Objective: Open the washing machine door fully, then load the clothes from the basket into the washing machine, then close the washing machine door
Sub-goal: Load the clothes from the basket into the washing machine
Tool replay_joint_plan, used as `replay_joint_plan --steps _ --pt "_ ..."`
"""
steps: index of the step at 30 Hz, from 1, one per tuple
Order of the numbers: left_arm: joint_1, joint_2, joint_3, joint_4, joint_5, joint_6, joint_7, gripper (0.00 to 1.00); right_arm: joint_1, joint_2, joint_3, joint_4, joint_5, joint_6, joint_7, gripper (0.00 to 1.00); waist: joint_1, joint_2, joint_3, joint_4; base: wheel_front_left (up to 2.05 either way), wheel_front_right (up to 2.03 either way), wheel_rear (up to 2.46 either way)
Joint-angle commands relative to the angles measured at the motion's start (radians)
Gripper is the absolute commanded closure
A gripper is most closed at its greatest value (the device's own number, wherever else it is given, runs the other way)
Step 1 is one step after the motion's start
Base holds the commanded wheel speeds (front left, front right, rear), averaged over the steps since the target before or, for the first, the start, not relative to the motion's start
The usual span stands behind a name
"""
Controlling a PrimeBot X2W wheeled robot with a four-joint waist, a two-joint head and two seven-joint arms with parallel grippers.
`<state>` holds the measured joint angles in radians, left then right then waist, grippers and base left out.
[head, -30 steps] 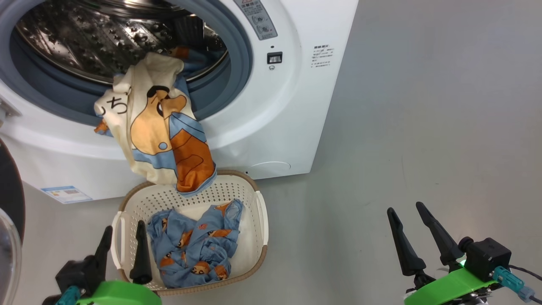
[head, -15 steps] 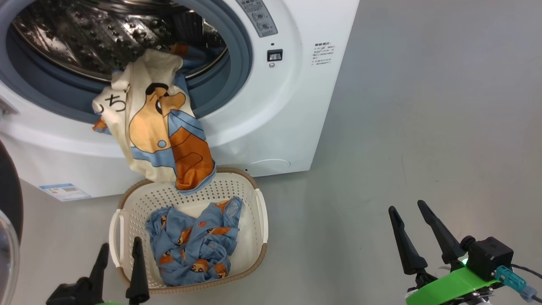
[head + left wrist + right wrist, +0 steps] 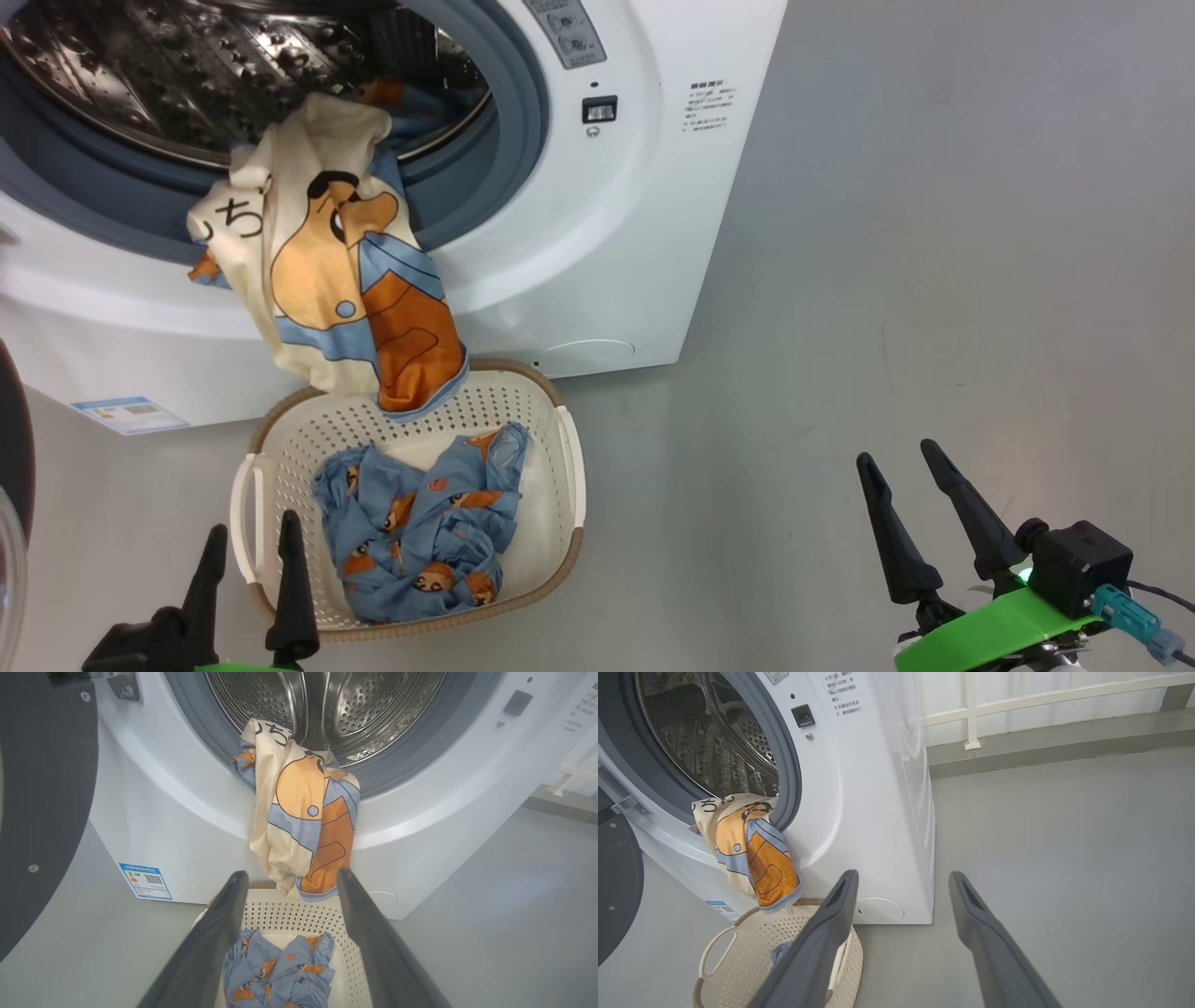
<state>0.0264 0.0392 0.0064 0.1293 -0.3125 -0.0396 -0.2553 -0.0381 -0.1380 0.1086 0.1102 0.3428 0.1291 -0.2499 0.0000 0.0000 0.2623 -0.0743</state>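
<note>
Over the washer point(image 3: 635, 233) lip droops cream cartoon cloth point(image 3: 317, 280); left tool point(image 3: 252, 523), right tool point(image 3: 896, 453) spread.

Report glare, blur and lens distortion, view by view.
Head view: even light, sharp, bright glints on the steel drum. Left wrist view: the left gripper, near the lens, looks soft; the hanging cloth is crisp. Right wrist view: the washing machine side edge looks slightly bowed; the right gripper soft too.
</note>
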Motion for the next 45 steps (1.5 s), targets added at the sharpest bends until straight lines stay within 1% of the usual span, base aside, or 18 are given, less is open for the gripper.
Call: replay_joint_plan --steps 1,7,15,25,26,28,29,34,40,45 --pt "0.011 0.011 0.034 -0.026 -0.004 0.01 -0.006 0.0 -0.013 -0.009 0.016 -0.025 -0.015 0.002 -0.012 0.0 0.0 0.0 0.002 -0.002 0.0 0.0 0.0" --pt "-0.024 0.011 0.029 0.017 -0.03 0.006 -0.006 0.0 -0.018 -0.006 0.018 -0.025 -0.015 0.002 -0.012 0.0 0.0 0.0 0.012 -0.007 0.0 0.0 0.0" --pt "-0.137 0.02 0.027 0.11 -0.037 0.001 -0.006 0.0 -0.031 -0.001 0.021 -0.024 -0.014 0.002 -0.012 0.0 0.0 0.0 0.032 -0.021 0.0 0.0 0.0" --pt "-0.344 0.025 0.03 0.316 -0.066 -0.007 -0.005 0.0 -0.062 0.015 0.031 -0.025 -0.012 0.002 -0.012 0.0 0.0 0.0 0.091 -0.059 0.0 0.0 0.0" --pt "-0.385 0.034 0.029 0.366 -0.066 -0.015 -0.005 0.0 -0.069 0.018 0.033 -0.025 -0.012 0.002 -0.012 0.0 0.0 0.0 0.105 -0.068 0.0 0.0 0.0" --pt "-0.425 0.043 0.032 0.417 -0.071 -0.024 -0.005 0.0 -0.076 0.021 0.034 -0.025 -0.011 0.002 -0.012 0.0 0.0 0.0 0.118 -0.077 0.0 0.0 0.0" --pt "-0.425 0.043 0.032 0.417 -0.071 -0.024 -0.005 0.0 -0.076 0.021 0.034 -0.025 -0.011 0.002 -0.012 0.0 0.0 0.0 0.118 -0.077 0.0 0.0 0.0" --pt "-0.529 0.071 0.043 0.539 -0.077 -0.051 -0.006 0.0 -0.095 0.029 0.037 -0.026 -0.01 0.002 -0.012 0.0 0.0 0.0 0.155 -0.097 0.0 0.0 0.0" --pt "-0.603 0.089 0.061 0.607 -0.075 -0.067 -0.006 0.0 -0.112 0.033 0.041 -0.03 -0.011 0.002 -0.012 0.0 0.0 0.0 0.194 -0.112 0.0 0.0 0.0" --pt "-0.641 0.097 0.072 0.629 -0.066 -0.074 -0.006 0.0 -0.125 0.031 0.044 -0.032 -0.011 0.002 -0.012 0.0 0.0 0.0 0.223 -0.122 0.0 0.0 0.0"
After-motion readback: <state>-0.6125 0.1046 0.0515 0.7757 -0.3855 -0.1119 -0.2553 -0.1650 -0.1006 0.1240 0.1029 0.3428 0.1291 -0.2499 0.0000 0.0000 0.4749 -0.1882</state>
